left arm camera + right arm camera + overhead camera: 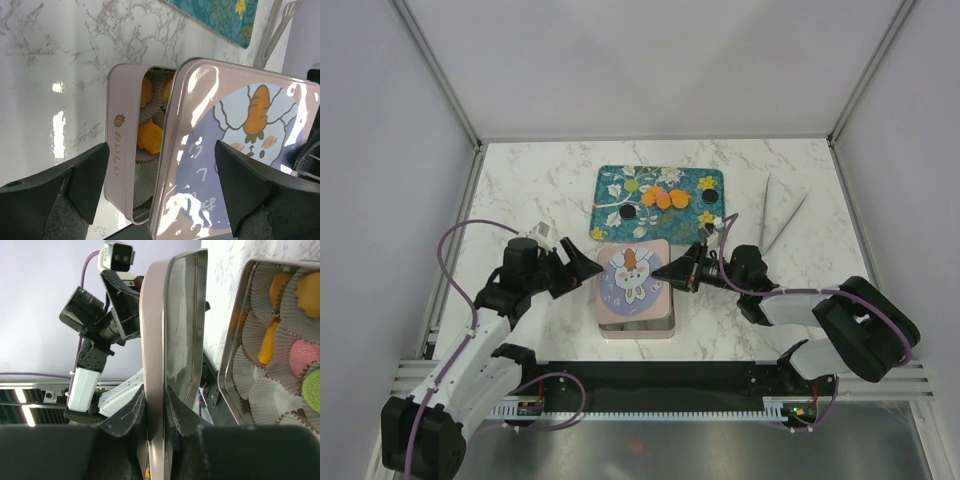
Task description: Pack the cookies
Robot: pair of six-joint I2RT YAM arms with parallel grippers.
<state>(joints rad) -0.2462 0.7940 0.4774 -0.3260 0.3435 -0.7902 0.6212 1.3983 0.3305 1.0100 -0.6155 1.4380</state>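
Observation:
A pink tin box (638,328) sits at the table's middle, its paper cups holding orange (267,342), pink (304,352) and green (315,390) cookies. More cookies, orange (663,198) and black (629,212), lie on the teal tray (605,180) behind it. My right gripper (665,272) (156,395) is shut on the right edge of the pink rabbit lid (632,275) (182,315), which hangs tilted over the box. At the lid's left side my left gripper (582,272) (161,150) stands open, fingers wide of the lid (240,145) and the box wall (117,145). Orange cookies (150,137) show through the gap.
A pair of grey tongs (780,225) lies to the right of the tray. White walls close the table at the back and both sides. The left arm (95,315) faces the right wrist camera from just beyond the lid.

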